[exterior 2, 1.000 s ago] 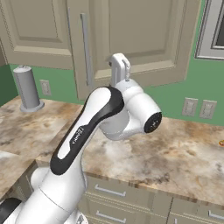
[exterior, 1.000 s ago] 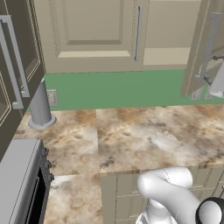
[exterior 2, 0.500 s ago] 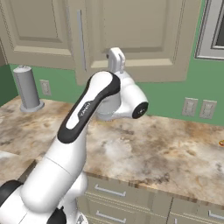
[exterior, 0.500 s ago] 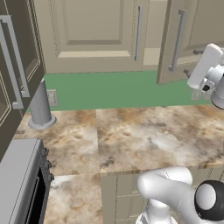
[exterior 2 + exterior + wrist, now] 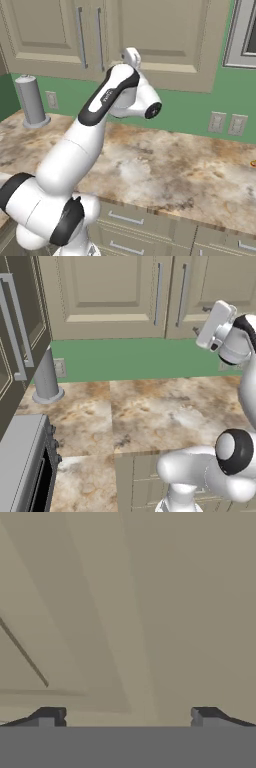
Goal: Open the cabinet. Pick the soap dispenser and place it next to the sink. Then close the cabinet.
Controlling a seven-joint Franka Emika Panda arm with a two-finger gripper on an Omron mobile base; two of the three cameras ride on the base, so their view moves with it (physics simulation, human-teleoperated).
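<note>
Gripper (image 5: 127, 714) spread wide, holding nothing, pointed at the cabinet (image 5: 115, 296) door face, right up close. Both doors look shut. Handles (image 5: 183, 295) are vertical bars, up and to the left of the gripper, near it but apart. Soap dispenser can't be seen; likely already set down by the sink. Surface (image 5: 165, 411) lies well below.

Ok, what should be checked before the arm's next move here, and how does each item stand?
1. Cabinet doors both shut flush: ok.
2. Jaws open, nothing held: ok.
3. Jaws off the door panel they face: cannot tell.
4. Soap dispenser set beside the sink: cannot tell.
5. Grey post on the counter, well off to the arm's left, out of its way: ok.
</note>
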